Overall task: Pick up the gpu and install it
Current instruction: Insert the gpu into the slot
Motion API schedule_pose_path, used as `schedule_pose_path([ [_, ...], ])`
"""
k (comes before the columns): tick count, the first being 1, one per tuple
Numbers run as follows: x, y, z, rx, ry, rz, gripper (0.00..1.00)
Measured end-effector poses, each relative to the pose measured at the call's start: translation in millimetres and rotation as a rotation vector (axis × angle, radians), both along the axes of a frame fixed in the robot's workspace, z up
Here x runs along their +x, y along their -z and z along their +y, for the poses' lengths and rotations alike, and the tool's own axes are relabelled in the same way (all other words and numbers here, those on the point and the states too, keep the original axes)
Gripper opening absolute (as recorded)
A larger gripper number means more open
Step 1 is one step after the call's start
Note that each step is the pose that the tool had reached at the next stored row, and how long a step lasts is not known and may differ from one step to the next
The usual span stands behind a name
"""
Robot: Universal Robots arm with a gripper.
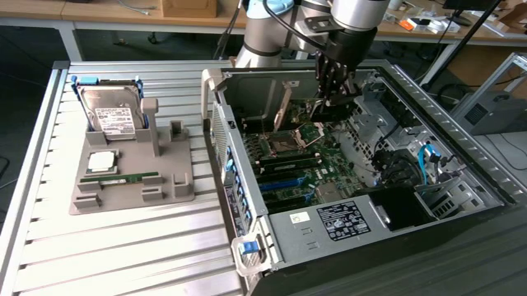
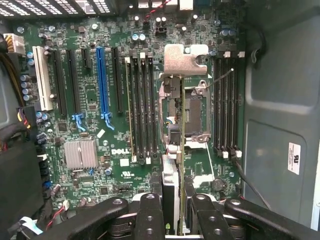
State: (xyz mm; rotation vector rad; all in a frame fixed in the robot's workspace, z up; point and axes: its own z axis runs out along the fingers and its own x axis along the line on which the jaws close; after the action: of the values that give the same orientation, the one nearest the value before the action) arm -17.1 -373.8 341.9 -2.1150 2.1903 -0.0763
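Pickup done: black two-finger gripper (image 2: 173, 212) is clenched on the thin green gpu card with silver bracket (image 2: 181, 90), held edge-on above the green motherboard (image 2: 90, 95) inside the open computer case (image 1: 247, 185). Seating remains.

Silver-grey arm (image 1: 272, 37), pale-blue joint caps, black cable; black bolted fingers (image 2: 150, 215)

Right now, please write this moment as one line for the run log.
stage: carrying | gripper: shut on gpu, held edge-on | position: inside open computer case, above motherboard | gpu: not seated in any slot
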Motion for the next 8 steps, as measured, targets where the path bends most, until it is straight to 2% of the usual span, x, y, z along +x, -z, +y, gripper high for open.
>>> schedule_pose_path([
  [8, 0.0, 0.4, 0.0, 0.0, -0.044, 0.0, 0.27],
])
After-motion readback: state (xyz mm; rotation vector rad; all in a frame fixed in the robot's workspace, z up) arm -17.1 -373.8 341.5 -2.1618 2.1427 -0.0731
